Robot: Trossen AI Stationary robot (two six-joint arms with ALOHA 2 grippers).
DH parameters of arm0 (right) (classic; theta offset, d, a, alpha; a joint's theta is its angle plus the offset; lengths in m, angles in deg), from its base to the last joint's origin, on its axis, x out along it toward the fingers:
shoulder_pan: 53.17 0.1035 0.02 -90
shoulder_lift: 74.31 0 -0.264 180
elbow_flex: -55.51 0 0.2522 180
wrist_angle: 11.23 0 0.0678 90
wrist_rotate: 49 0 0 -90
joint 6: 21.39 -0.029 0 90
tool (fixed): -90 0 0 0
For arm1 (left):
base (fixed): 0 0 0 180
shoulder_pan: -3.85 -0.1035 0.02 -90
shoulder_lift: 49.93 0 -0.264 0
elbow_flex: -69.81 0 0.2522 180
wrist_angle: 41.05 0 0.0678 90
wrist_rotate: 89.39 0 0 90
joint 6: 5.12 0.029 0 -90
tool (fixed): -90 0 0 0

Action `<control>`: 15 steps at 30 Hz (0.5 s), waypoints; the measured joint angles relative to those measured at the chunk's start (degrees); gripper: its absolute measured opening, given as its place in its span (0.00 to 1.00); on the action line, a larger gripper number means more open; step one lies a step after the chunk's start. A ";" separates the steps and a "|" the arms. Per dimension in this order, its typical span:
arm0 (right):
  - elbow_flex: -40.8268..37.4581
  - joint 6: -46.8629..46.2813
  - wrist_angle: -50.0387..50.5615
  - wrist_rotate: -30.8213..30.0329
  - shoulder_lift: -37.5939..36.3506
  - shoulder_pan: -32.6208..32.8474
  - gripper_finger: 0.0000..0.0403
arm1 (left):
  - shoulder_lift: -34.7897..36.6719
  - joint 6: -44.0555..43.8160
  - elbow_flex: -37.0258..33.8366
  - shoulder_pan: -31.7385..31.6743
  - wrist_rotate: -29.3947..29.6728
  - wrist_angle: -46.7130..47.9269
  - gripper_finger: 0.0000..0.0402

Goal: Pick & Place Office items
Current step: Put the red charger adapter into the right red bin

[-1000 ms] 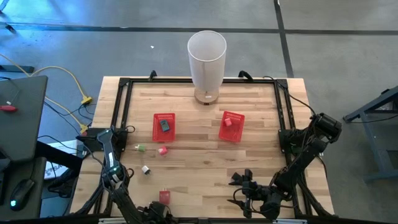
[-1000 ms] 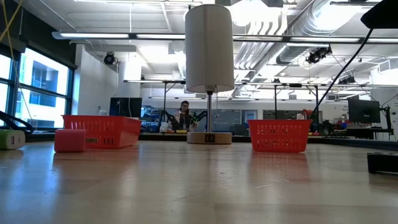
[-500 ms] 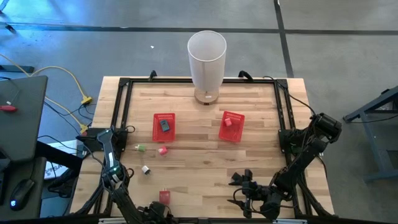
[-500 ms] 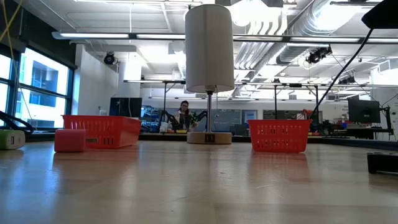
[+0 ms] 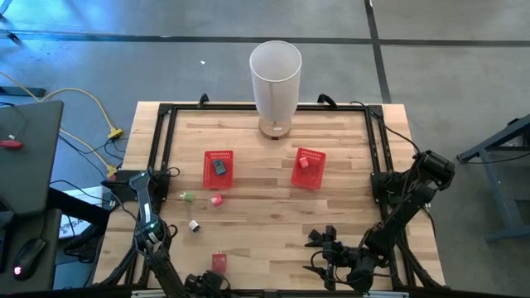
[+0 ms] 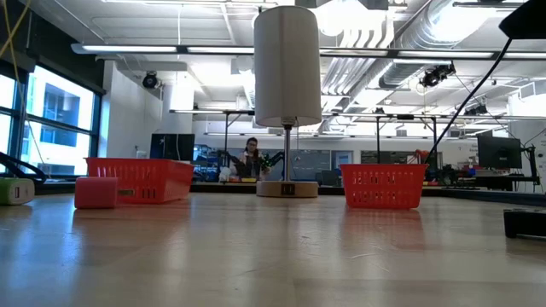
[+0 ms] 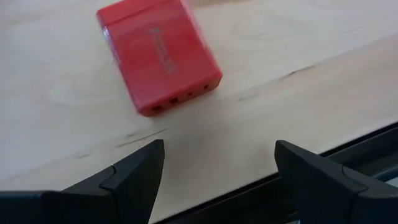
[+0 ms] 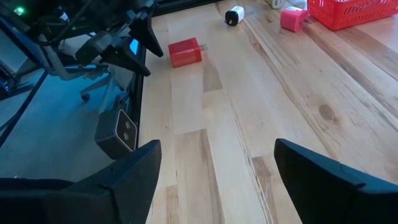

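A red block (image 7: 158,56) lies flat on the wooden table near its front edge, also seen in the high view (image 5: 219,261). My left gripper (image 7: 217,168) hangs open just on its near side, pointing steeply down, its fingers short of the block. A green item (image 5: 188,196), a pink one (image 5: 216,199) and a small white-and-black one (image 5: 194,225) lie left of centre. The left red basket (image 5: 219,168) holds a dark item and the right red basket (image 5: 308,167) a red one. My right gripper (image 8: 217,171) waits open at the front right (image 5: 315,254).
A tall white cylinder (image 5: 276,83) stands on a round base at the table's far middle. A black frame (image 5: 161,149) runs round the table top. Bare wood lies between the right basket and my right gripper. A person (image 6: 252,159) sits far behind the table.
My left gripper has turned slightly at the wrist above the red block, staying in place. Nothing on the table has moved.
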 joint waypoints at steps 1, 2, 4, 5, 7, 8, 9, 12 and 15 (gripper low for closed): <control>0.00 0.00 0.00 0.08 0.00 0.00 0.75 | 0.00 -0.57 0.00 0.00 -0.61 0.00 0.74; 0.00 0.00 0.00 0.08 0.00 0.00 0.75 | 0.00 -0.87 0.00 0.00 -1.26 0.00 0.74; 0.00 0.00 0.00 0.08 0.00 0.00 0.75 | 0.00 -0.65 0.00 -0.02 -2.24 0.00 0.74; 0.00 0.00 0.00 0.11 0.00 0.00 0.75 | 0.00 -0.65 0.00 -0.16 -3.17 0.00 0.74; 0.00 0.00 0.00 0.77 0.00 0.00 0.75 | 0.00 -1.29 0.00 -0.48 -4.87 0.01 0.74; 0.00 0.00 0.00 1.07 0.00 0.00 0.75 | 0.00 -1.20 0.00 -0.61 -5.52 0.01 0.74; 0.00 0.00 0.00 1.16 0.00 0.00 0.75 | 0.06 -0.87 0.00 -0.86 -6.11 0.00 0.74; 0.00 -0.17 0.00 1.17 0.00 0.00 0.75 | 0.13 -0.06 0.00 -1.29 -6.87 -0.17 0.74; 0.00 -0.42 0.00 1.17 0.00 0.00 0.75 | 0.15 1.88 0.00 -1.29 -6.83 -0.09 0.74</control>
